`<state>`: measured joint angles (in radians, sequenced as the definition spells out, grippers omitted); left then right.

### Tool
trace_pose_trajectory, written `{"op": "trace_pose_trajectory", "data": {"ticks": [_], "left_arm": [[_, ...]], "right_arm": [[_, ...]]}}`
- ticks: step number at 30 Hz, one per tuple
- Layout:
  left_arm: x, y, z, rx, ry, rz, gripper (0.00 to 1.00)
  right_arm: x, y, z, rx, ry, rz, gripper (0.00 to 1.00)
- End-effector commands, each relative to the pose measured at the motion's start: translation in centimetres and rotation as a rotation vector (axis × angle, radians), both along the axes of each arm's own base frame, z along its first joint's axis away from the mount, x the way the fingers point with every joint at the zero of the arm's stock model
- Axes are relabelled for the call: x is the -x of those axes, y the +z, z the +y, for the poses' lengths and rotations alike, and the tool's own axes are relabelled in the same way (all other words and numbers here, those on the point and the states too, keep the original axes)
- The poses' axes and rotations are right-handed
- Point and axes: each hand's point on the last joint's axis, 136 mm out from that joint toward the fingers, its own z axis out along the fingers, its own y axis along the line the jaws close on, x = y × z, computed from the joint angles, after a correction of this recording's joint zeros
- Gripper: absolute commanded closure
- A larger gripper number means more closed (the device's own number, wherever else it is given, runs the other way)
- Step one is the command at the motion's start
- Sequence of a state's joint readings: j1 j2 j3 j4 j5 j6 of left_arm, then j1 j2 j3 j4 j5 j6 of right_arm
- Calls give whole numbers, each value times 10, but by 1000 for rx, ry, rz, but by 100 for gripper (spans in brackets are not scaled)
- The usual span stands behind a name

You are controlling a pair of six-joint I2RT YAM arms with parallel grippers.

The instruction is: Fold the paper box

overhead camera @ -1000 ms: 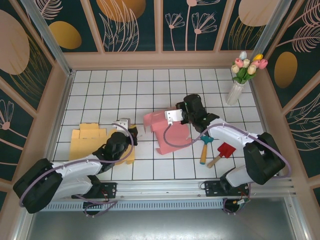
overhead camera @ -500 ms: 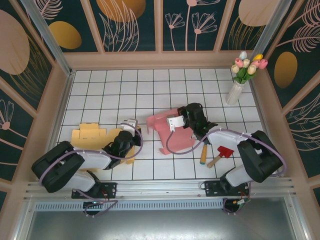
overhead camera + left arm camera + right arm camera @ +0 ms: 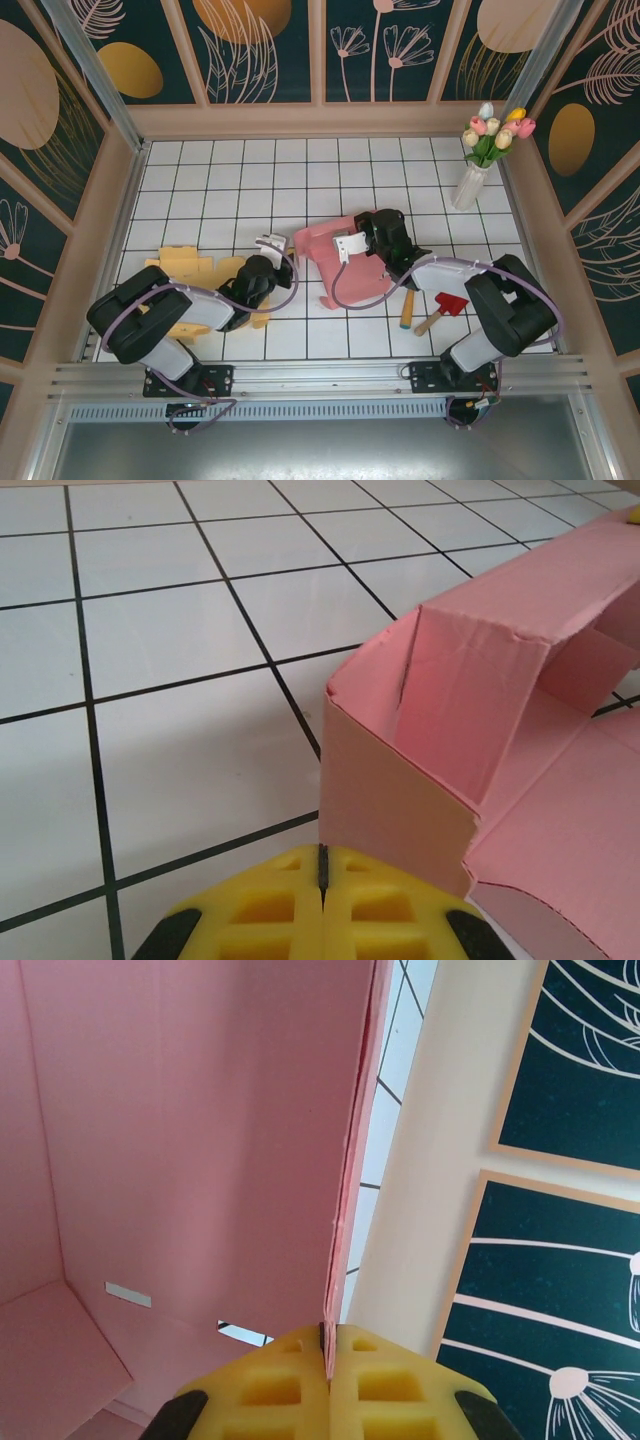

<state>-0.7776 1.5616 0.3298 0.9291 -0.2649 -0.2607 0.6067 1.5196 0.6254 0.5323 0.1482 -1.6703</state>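
Observation:
The pink paper box [image 3: 356, 281] sits half folded in the middle of the table, with some walls raised. My right gripper [image 3: 349, 246] is at its far wall. In the right wrist view that thin pink wall [image 3: 200, 1110] runs straight into the slit between my yellow fingertips, so the right gripper [image 3: 327, 1332] is shut on it. My left gripper [image 3: 275, 252] is at the box's left side. In the left wrist view it [image 3: 322, 854] is shut with nothing in the slit, its tips right at the corner of a standing pink wall [image 3: 480, 680].
A flat yellow cardboard sheet [image 3: 172, 269] lies under my left arm. A hammer [image 3: 410, 296] and a red-headed tool [image 3: 446, 307] lie right of the box. A vase of tulips [image 3: 470, 182] stands at the back right. Walls enclose the tiled table [image 3: 220, 190].
My left gripper has moved right, off the yellow sheet and up to the pink box. My right gripper has lowered the box's far wall slightly, and the box has shifted with it.

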Motion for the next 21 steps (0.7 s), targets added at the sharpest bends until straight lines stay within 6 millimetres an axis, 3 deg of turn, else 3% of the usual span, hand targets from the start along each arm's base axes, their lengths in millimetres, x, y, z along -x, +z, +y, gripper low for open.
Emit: {"op": "trace_pose_trajectory", "data": {"ticks": [1, 13, 21], "left_arm": [[-7, 15, -13, 25, -39, -51, 100], [-14, 10, -37, 29, -104, -25, 100], [-7, 12, -49, 91, -167, -4, 100]], "right_arm": [[6, -21, -5, 55, -3, 52, 100], [5, -24, -5, 56, -4, 60, 100], [6, -29, -6, 68, -7, 75, 100]]}}
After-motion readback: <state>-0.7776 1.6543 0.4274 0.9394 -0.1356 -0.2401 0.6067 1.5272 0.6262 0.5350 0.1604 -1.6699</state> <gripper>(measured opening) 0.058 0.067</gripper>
